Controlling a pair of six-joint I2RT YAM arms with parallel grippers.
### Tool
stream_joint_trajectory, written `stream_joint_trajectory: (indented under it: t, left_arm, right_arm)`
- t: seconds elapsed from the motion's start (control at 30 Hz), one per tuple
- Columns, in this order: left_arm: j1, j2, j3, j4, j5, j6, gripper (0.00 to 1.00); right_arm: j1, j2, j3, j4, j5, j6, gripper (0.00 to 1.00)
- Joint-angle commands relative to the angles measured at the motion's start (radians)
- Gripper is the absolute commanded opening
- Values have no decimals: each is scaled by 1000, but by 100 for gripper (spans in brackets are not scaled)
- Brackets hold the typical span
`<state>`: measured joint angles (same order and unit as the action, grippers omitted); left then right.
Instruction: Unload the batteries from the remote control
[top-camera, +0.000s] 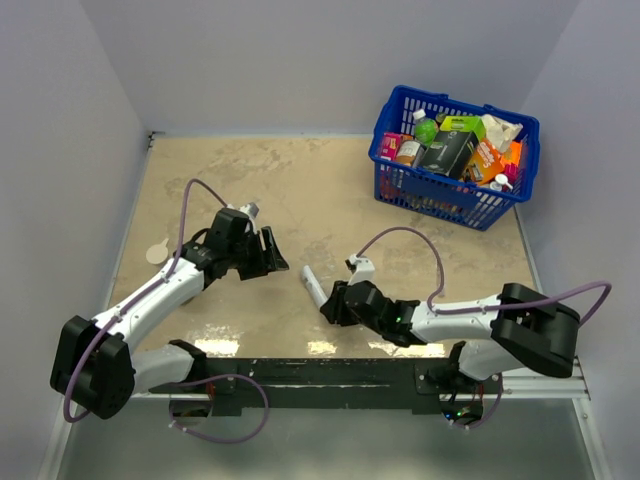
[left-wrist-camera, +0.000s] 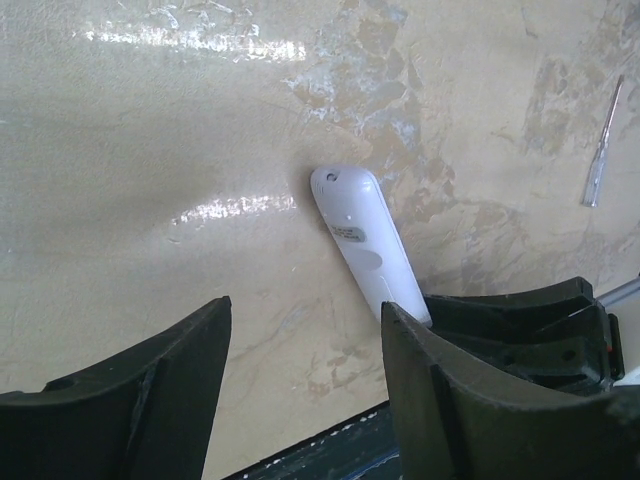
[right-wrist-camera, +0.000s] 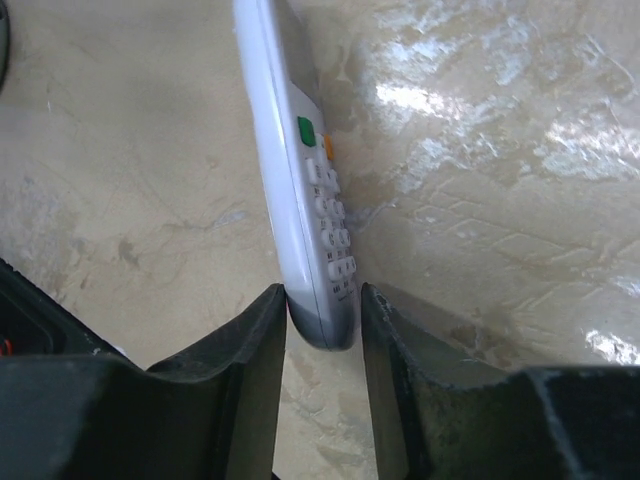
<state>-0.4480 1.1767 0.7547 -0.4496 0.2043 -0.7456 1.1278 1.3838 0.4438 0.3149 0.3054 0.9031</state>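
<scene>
- Left gripper (left-wrist-camera: 305, 330) hangs released, jaws wide, just left of the remote control (top-camera: 313, 286).
- Remote control's mid-table, on edge, back facing left; batteries hidden, presumably inside.
- Right gripper (right-wrist-camera: 322, 310) is opening around its near end; I'd hold that firm while the left works the back open.

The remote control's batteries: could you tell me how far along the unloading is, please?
Done: the right gripper has clamped the remote control at its keypad end and is now opening around it.
In hand: the left gripper is open, facing the remote's back without touching it.
Left: that back looks closed and plain white and no batteries show, so opening it and taking them out seems to remain.
</scene>
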Motion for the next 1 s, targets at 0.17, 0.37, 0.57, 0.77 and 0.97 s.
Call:
stream_joint_trajectory:
  t: [0.17, 0.37, 0.57, 0.77, 0.97]
  left_arm:
    - [-3, 0, 6, 34, 1, 69, 66]
    - [-3, 17, -2, 48, 10, 80, 66]
    - [-3, 23, -3, 71, 30, 89, 66]
    - [-3, 17, 11, 100, 64, 124, 66]
    - [-3, 11, 37, 138, 92, 176, 66]
  right_arm:
    - [-29, -78, -43, -89, 26, 114, 50]
    - [-42, -92, -47, -86, 14, 92, 36]
    - [-46, -158, -14, -155, -3, 66, 45]
    - [-56, -161, 73, -300, 55, -3, 48]
    - [-88, -91, 113, -289, 63, -65, 41]
